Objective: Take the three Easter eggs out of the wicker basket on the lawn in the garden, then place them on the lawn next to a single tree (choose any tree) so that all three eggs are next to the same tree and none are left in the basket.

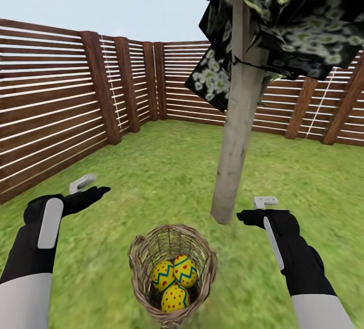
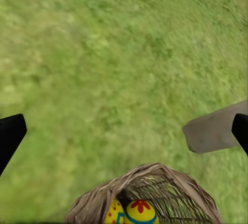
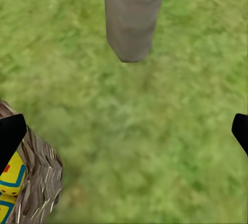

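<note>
Easter eggs (image 1: 174,281), three of them, yellow with blue zigzag bands and red dots, sit clustered and touching at the bottom of the wicker basket (image 1: 146,255), which stands on the lawn (image 1: 151,172) directly in front of you, low in the head view.

Going from your left: a reddish-brown slatted fence (image 1: 50,101) runs along that side and turns a corner farther back. In front of it, your left gripper (image 1: 91,187) hovers above the grass, to the left of the basket and a little beyond it. Its two black fingers are spread wide apart and hold nothing; in the left wrist view, the basket's rim (image 2: 155,175) and two eggs (image 2: 140,211) show between them.

Past the basket and just to its right rises the tree (image 1: 237,122), a pale grey-beige trunk under dark foliage flecked with whitish-green. Its base is near the basket but not touching it.

Farther right, your right gripper (image 1: 255,213) hovers just beside the trunk's base, right of the basket. Its fingers are also spread wide and empty; the right wrist view shows the trunk (image 3: 133,15) ahead and the basket's wall (image 3: 44,175) with an egg (image 3: 11,175) at one edge.
</note>
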Controlling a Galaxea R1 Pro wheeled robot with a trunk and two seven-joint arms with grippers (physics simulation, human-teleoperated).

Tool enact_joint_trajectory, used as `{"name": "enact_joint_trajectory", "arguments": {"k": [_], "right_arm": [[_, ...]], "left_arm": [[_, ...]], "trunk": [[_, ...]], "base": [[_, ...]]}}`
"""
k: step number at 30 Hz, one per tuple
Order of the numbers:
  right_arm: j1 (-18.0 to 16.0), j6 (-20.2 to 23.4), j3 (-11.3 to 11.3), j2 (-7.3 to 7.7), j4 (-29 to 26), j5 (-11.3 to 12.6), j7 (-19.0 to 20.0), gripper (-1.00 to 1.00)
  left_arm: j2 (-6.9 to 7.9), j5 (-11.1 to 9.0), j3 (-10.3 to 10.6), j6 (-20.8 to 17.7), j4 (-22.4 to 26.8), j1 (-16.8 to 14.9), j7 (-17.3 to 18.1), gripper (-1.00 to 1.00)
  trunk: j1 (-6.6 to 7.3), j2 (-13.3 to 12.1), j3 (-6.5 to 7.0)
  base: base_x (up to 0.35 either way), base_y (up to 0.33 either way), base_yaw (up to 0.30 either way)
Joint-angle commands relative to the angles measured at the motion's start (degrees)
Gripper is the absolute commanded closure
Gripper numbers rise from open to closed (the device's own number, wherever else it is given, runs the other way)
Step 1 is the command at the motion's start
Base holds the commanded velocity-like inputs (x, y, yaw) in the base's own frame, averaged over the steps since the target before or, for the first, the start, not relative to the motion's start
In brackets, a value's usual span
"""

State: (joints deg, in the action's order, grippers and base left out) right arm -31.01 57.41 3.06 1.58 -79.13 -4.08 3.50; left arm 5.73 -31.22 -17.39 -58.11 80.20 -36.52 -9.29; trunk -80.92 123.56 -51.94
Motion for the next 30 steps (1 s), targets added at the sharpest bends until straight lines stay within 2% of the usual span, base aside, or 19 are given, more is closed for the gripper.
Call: {"name": "enact_joint_trajectory", "arguments": {"k": [1, 5, 7, 9, 10, 12, 16, 17, 20, 26, 28, 29, 30], "right_arm": [[-0.02, 0.24, -0.03, -0.02, -0.06, -0.37, 0.37, -1.0], [-0.02, 0.31, -3.28, -0.02, -0.37, -0.1, 0.5, -1.0], [-0.02, 0.36, -4.19, -0.06, -0.64, -0.02, 0.52, -1.0], [-0.02, 0.45, -6.15, -0.14, -0.71, -0.04, 0.52, -1.0], [-0.02, 0.53, -7.65, -0.17, -0.73, -0.04, 0.53, -1.0], [-0.02, 0.65, -13.63, -0.29, -0.7, 0.16, 0.54, -1.0], [-0.02, 0.65, -17.76, -0.56, -0.68, 0.2, 0.59, -1.0], [0.09, 0.67, -19.16, -1.45, -0.65, 0.27, 0.61, -1.0], [0.4, 0.67, -21.24, -3.13, -0.5, 0.36, 0.59, -1.0], [0.68, 0.57, -28.05, -4.39, 2.79, 0.58, 0.61, -1.0], [0.68, 0.54, -29.27, -5.64, 5.01, 0.55, 0.57, -1.0], [0.62, 0.5, -29.83, -7.09, 7.51, 0.51, 0.53, -1.0], [0.55, 0.46, -29.93, -7.72, 8.72, 0.5, 0.54, -1.0]], "left_arm": [[-0.02, -0.65, -0.01, -0.25, 0.04, -0.06, -0.55, -1.0], [-0.02, -0.76, -0.06, -0.25, 0.06, -0.05, -0.55, -1.0], [-0.07, -0.77, -0.05, -0.25, 0.05, -0.05, -0.55, -1.0], [-0.09, -0.77, -0.04, -0.25, 0.04, -0.05, -0.55, -1.0], [-0.09, -0.77, -0.03, -0.25, 0.04, -0.05, -0.55, -1.0], [-0.16, -0.77, -0.02, -0.25, -0.02, -0.05, -0.55, -1.0], [-0.19, -0.77, -0.01, -0.25, -0.04, -0.05, -0.55, -1.0], [-0.19, -0.77, -0.01, -0.25, -0.05, -0.05, -0.55, -1.0], [-0.19, -0.77, -0.01, -0.25, -0.05, -0.05, -0.55, -1.0], [-0.26, -0.77, 0.06, -0.25, -0.05, -0.05, -0.55, -1.0], [-0.3, -0.77, 0.07, -0.25, -0.05, -0.05, -0.55, -1.0], [-0.34, -0.74, 0.12, -0.25, -0.05, -0.05, -0.53, -1.0], [-0.35, -0.75, 0.14, -0.25, -0.05, -0.05, -0.54, -1.0]], "trunk": [[0.01, 0.03, -0.08], [0.01, 0.03, -0.16], [0.01, 0.03, -0.18], [0.01, 0.03, -0.19], [0.01, 0.03, -0.19], [0.01, 0.03, -0.19], [0.01, 0.03, -0.19], [0.01, 0.03, -0.19], [0.01, 0.03, -0.19], [0.01, 0.03, -0.19], [0.01, 0.03, -0.19], [0.01, 0.03, -0.19], [0.01, 0.03, -0.19]], "base": [[0.0, -0.336, 0.284], [0.0, -0.294, 0.285], [0.0, -0.106, 0.287], [0.0, -0.043, 0.288], [0.0, -0.022, 0.289], [0.0, -0.008, 0.289], [0.0, -0.002, 0.171], [0.0, 0.0, 0.042], [0.0, 0.0, 0.018], [0.0, 0.0, 0.002], [0.0, 0.0, 0.0], [0.0, 0.0, 0.0], [0.0, 0.0, 0.0]]}}
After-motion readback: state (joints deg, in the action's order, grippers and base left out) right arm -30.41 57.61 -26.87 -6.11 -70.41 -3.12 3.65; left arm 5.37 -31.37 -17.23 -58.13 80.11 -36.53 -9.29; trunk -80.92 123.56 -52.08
